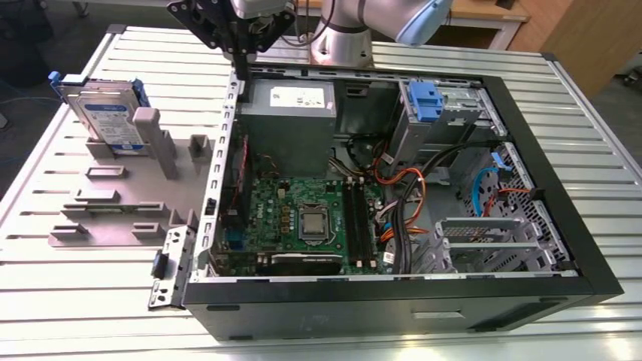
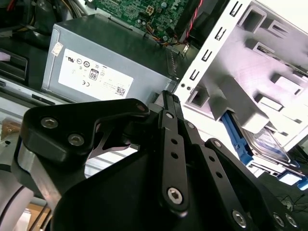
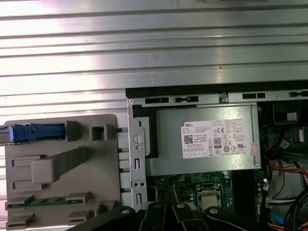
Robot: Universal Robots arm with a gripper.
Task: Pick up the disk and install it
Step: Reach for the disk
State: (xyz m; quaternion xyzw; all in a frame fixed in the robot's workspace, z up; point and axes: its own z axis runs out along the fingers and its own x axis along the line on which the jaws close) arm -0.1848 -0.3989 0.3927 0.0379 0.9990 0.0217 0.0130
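Observation:
The disk point(image 1: 104, 114) is a silver drive with a blue-and-white label and blue side rails. It stands upright in a grey fixture point(image 1: 120, 197) on the table, at the exterior view's left of the open computer case point(image 1: 401, 293). In both wrist views it shows as the disk point(image 2: 266, 141), and edge-on as the disk point(image 3: 36, 132). My gripper point(image 1: 240, 60) hangs above the case's back left corner, to the right of the disk and well apart from it. Its black fingers look shut with nothing held, both on the gripper point(image 2: 168, 97) and on the gripper point(image 3: 166, 208).
Inside the case are a grey power supply box point(image 1: 291, 105), a green motherboard point(image 1: 301, 218), cables, and a drive bay with a blue latch point(image 1: 426, 101) at the back right. A metal cage point(image 1: 482, 233) sits at the front right. The slatted metal table point(image 1: 90, 301) surrounds the case.

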